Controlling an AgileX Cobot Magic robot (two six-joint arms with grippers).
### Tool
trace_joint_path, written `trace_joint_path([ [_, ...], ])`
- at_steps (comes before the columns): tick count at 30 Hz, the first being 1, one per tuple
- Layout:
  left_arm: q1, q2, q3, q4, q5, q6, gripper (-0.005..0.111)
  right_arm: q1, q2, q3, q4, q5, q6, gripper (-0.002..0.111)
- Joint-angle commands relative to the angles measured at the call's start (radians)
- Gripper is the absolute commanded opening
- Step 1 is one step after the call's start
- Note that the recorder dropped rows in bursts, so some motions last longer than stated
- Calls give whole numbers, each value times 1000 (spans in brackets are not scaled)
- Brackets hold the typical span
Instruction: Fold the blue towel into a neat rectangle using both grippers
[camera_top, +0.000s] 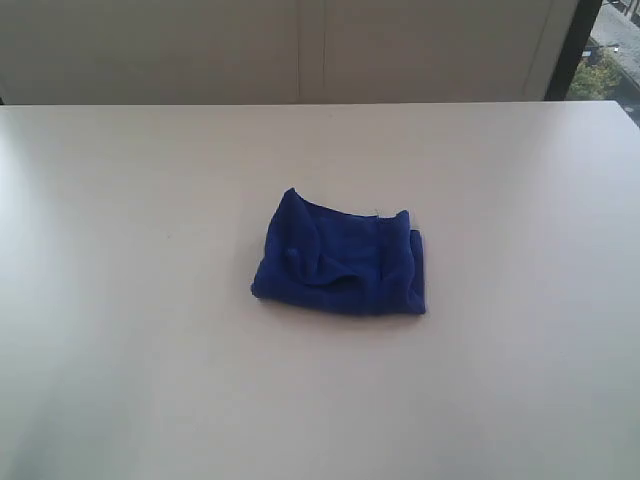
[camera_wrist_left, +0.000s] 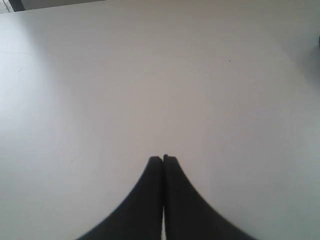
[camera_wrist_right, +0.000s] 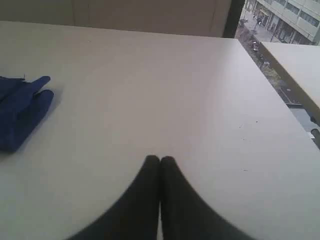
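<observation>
Folded royal-blue plush towel (camera_top: 340, 262), long axis left-right, white label speck (camera_top: 376, 213) unreadable, black left gripper (camera_wrist_left: 163, 159) and right gripper (camera_wrist_right: 160, 159) fingers together, empty.

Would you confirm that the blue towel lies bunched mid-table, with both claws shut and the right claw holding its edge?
Not quite: the right claw is shut on nothing, apart from the blue towel, as the right wrist view shows.

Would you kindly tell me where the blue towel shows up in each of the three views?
Exterior view: blue towel near the middle of the table.
Left wrist view: not in it.
Right wrist view: towel cut off at the frame edge, apart from the right gripper.
Shared landmark: the pale table.
</observation>
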Motion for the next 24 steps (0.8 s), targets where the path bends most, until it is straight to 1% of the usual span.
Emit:
trace_joint_path([
  [1, 0, -5, 5, -11, 0, 0, 0, -2, -7, 5, -5, -16, -3, 0],
  [4, 0, -5, 5, -11, 0, 0, 0, -2, -7, 5, -5, -67, -3, 0],
  [6, 0, -5, 5, -11, 0, 0, 0, -2, -7, 5, -5, -155, -3, 0],
  [11, 0, -5, 5, -11, 0, 0, 0, -2, -7, 5, -5, -448, -3, 0],
  [14, 0, -5, 5, -11, 0, 0, 0, -2, -7, 5, -5, -571, -3, 0],
  [19, 0, -5, 5, -11, 0, 0, 0, -2, -7, 5, -5, -709, -3, 0],
  [24, 0, -5, 5, -11, 0, 0, 0, -2, -7, 5, -5, -775, -3, 0],
])
